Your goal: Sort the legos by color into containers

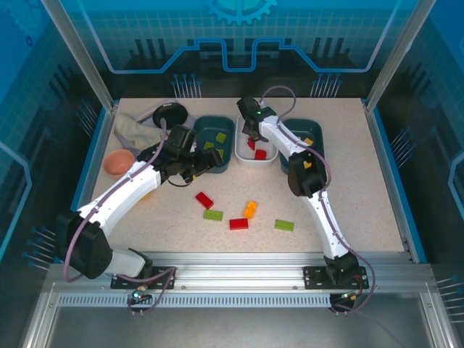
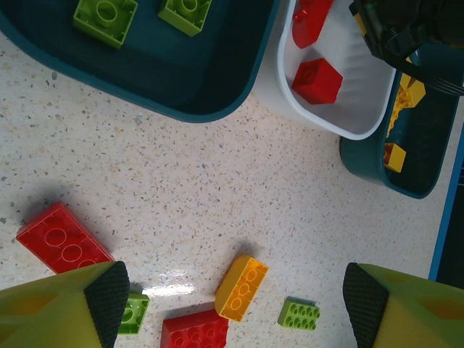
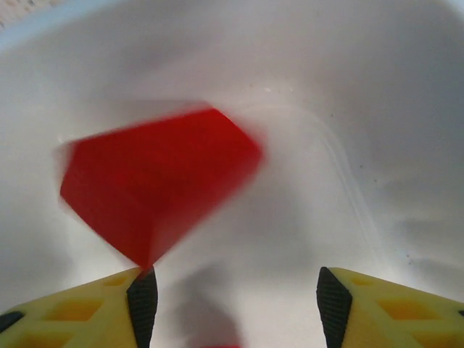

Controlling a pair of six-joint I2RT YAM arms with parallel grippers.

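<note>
This is a robotics lab cell, not a home. A speckled tabletop (image 1: 348, 188) is boxed in by aluminium posts (image 1: 76, 51) and blue see-through panels (image 1: 145, 32) (one carries a gear emblem (image 1: 241, 9)). The left arm (image 1: 123, 190) and right arm (image 1: 322, 217) are bolted to a metal rail (image 1: 239, 262), with cables (image 1: 279, 90) looped along them.

Nothing to actually read here, no words, brand names or numbers anywhere that I can make out. Closest thing to a sign is the gear emblem (image 1: 241, 9) printed at the top of the blue back panel (image 1: 239, 43), with circuit-style lines under it, but there's no lettering on it. Studs on the legos (image 2: 64, 243) in the left wrist view look like plain rings — any lettering there is too small to tell.
</note>
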